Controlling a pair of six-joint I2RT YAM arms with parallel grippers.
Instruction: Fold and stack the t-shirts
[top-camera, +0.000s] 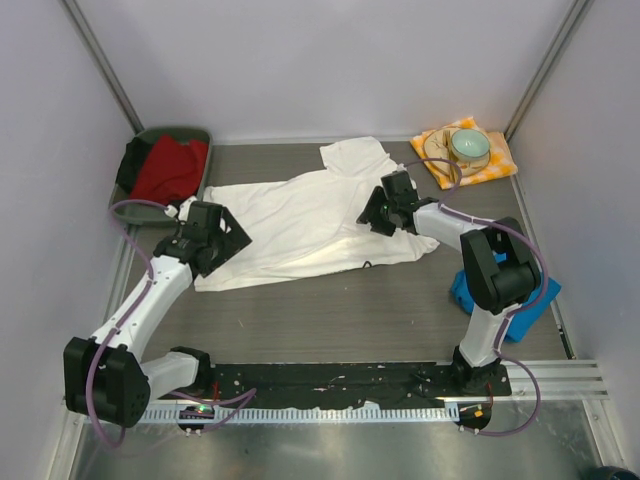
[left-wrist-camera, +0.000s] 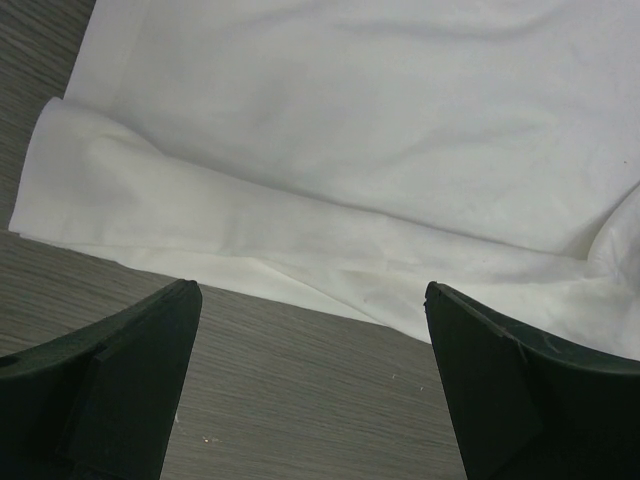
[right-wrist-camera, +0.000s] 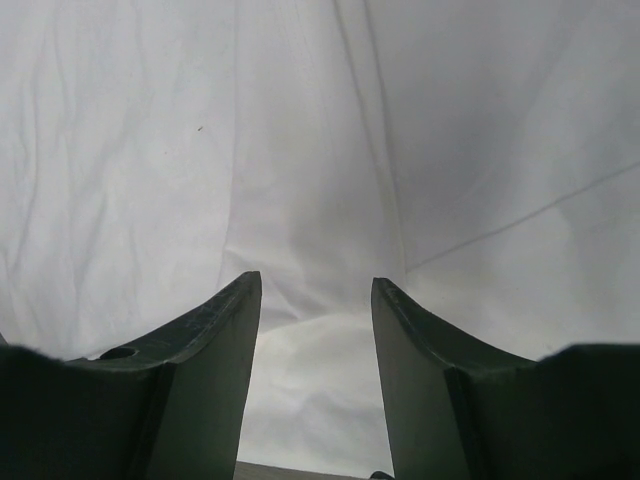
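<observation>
The white t-shirt (top-camera: 300, 215) lies spread on the table with its plain side up; no print shows. My left gripper (top-camera: 222, 240) is open, raised at the shirt's left edge; the left wrist view shows the folded hem (left-wrist-camera: 250, 225) just beyond the gripper (left-wrist-camera: 310, 292), with bare table between the jaws. My right gripper (top-camera: 377, 212) is open over the shirt's right part, and white cloth (right-wrist-camera: 300, 150) fills the view around it (right-wrist-camera: 315, 282). The blue t-shirt (top-camera: 530, 305) lies at the right edge, partly hidden behind the right arm.
A dark green bin (top-camera: 185, 132) holding red cloth (top-camera: 170, 168) stands at the back left. An orange-and-white checked napkin (top-camera: 497, 165) with a saucer and a pale green cup (top-camera: 469, 146) lies at the back right. A black strip (top-camera: 330, 378) runs along the near edge.
</observation>
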